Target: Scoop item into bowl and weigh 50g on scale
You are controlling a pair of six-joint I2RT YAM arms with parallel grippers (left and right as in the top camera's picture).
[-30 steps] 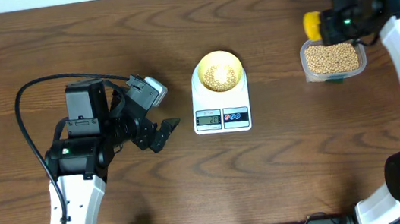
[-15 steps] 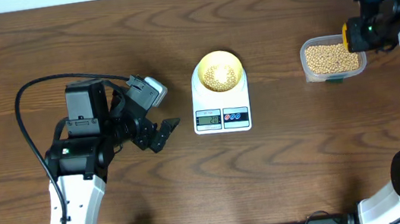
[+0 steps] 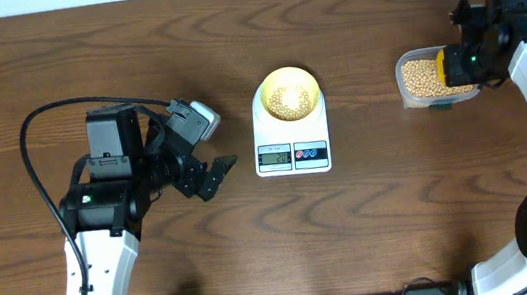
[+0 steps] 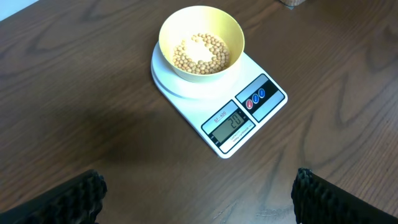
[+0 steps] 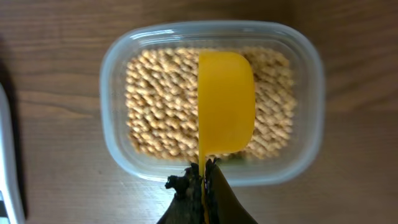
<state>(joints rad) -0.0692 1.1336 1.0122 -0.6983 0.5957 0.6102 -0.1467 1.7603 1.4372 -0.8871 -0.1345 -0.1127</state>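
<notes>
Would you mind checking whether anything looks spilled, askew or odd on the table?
Nothing stands out. The bowl sits upright on the scale, beans lie only in it and the tub, none on the table. The right gripper holds the scoop over the tub.

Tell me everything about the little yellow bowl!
The bowl is small, round and pale yellow, smooth like plastic. It stands upright on the round platform at the back of the white scale, away from the display. A single layer of tan beans rings a bare patch on its bottom, and the walls above them are bare. Nothing else touches it.
</notes>
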